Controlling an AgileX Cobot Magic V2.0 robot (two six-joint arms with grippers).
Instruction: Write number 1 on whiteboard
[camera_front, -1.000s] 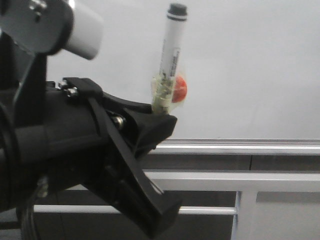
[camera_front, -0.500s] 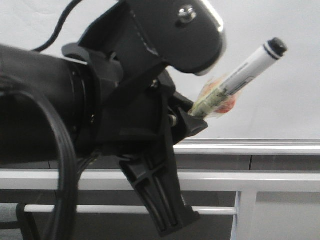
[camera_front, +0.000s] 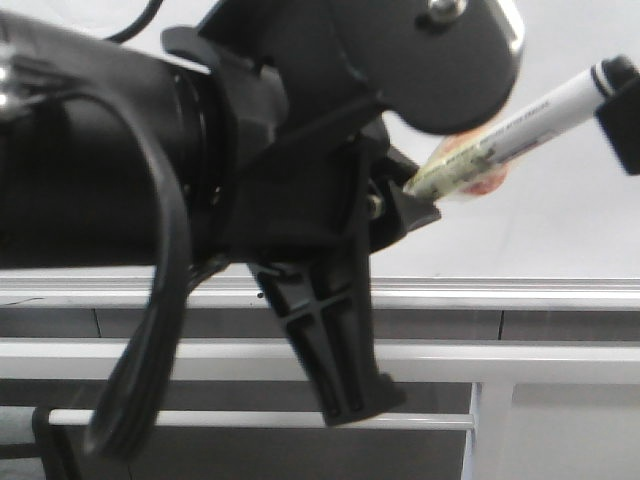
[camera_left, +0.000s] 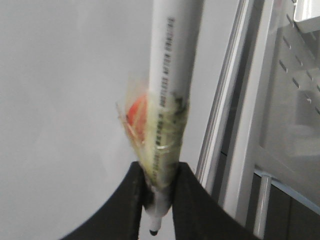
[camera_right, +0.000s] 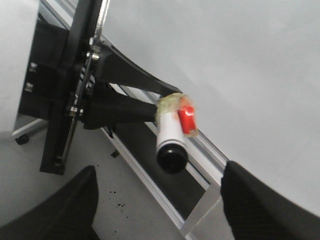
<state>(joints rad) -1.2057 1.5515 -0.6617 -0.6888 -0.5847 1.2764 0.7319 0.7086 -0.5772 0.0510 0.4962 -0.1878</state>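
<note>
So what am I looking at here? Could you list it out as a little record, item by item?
Left end effector: shut on the marker pen, gripping it near its lower end
Marker pen: white with a black rear end, tilted up to the right in the front view; a red piece is taped to its lower part
Right end effector: open, fingers spread either side of the black end, not touching it
Whiteboard: plain white, no stroke visible
Number 1: not yet written
Cap: off

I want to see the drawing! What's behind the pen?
Behind the marker pen is only the blank whiteboard. The left tool grips it. The black arm hides the board's left part.
</note>
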